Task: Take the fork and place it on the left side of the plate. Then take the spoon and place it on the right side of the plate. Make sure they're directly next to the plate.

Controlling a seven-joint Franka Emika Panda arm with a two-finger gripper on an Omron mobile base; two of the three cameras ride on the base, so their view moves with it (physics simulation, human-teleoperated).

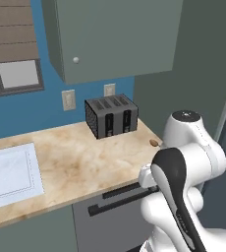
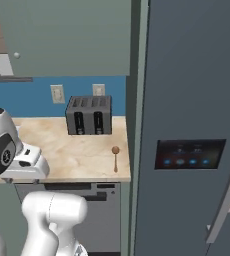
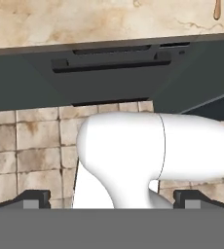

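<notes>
A pale marbled counter (image 1: 85, 167) was seen running along the blue wall, above dark drawer fronts. A dark toaster (image 1: 111, 116) stood on it near the back, close to its right end. A brown-handled spoon (image 2: 115, 158) lay flat on the counter near the right front corner, well apart from the toaster, its bowl pointing toward the wall. A pale sink (image 1: 9, 173) was set into the counter at the left. Below, a tiled floor (image 3: 31, 146) was visible.

A kitchen — stone-look counter (image 1: 85, 162), toaster (image 1: 111, 116), sink (image 1: 9, 172), wall cabinet (image 1: 115, 37), fridge (image 2: 192, 125).
</notes>
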